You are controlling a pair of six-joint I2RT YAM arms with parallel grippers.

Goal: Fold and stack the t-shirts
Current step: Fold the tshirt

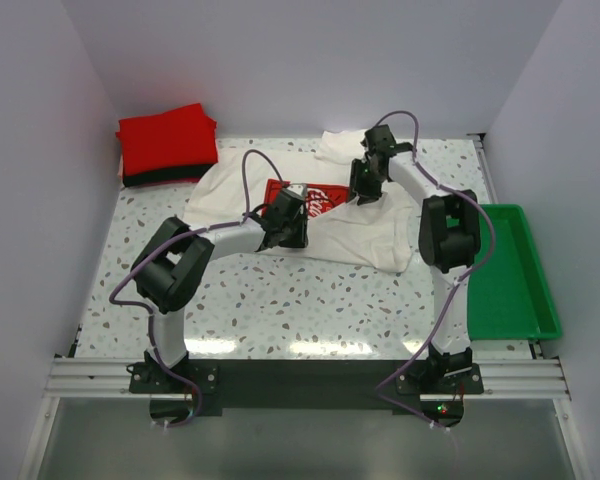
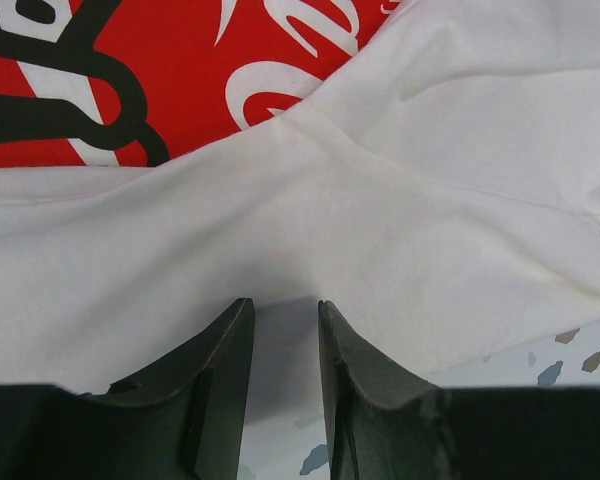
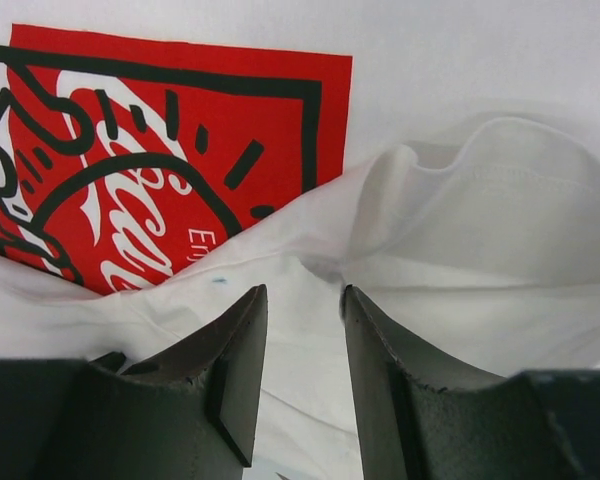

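Observation:
A cream-white t-shirt (image 1: 352,236) with a red chest print (image 1: 325,198) lies spread across the middle of the table. My left gripper (image 1: 283,232) is at its near hem; in the left wrist view (image 2: 285,305) the jaws stand narrow on the cloth edge (image 2: 310,230), with creases running out from it. My right gripper (image 1: 365,190) is just right of the print. In the right wrist view (image 3: 303,290) it is closing on a bunched fold of the white shirt (image 3: 460,200). A folded red shirt (image 1: 168,140) lies on a black one (image 1: 165,179) at the back left.
A green plastic tray (image 1: 510,300) stands at the right edge of the table. White walls close in the back and both sides. Speckled tabletop (image 1: 310,310) shows in front of the shirt.

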